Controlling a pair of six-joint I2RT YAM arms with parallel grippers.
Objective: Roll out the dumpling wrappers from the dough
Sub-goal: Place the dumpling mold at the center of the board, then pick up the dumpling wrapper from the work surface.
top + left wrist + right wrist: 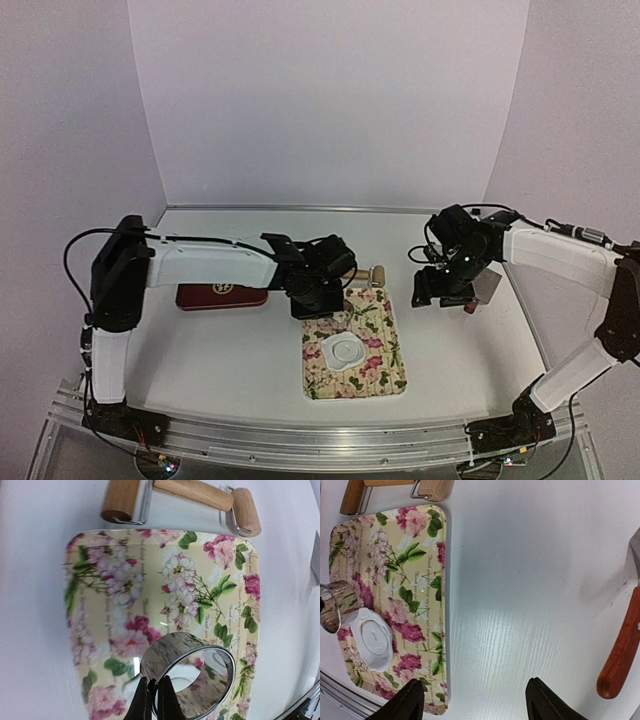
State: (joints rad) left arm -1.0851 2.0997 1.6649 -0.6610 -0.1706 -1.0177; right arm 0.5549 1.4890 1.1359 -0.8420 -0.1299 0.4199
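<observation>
A smooth white table (220, 350) stands in a booth of plain pale walls (330, 100), with a floral tray (390, 375) lying near its front edge. The dough (345, 350) rests flat on the tray's near half. It is a white, slightly oblong sheet whose long axis runs roughly along the tray's length, and a round outline is pressed into its middle. The left gripper (155, 682) is pinched tight on the wall of a metal ring cutter (172, 652), which sits just beyond the dough; whether the two touch cannot be told. The right gripper (476, 690) hangs over bare table right of the tray, its fingers spread wide with nothing between them. A wooden rolling pin (192, 495) lies crosswise past the tray's far edge. A scraper (622, 655) shows its reddish handle, but the blade is cut off at the frame edge. A dark red box (222, 295) lies partly under the left arm — its lid is too small to read.
</observation>
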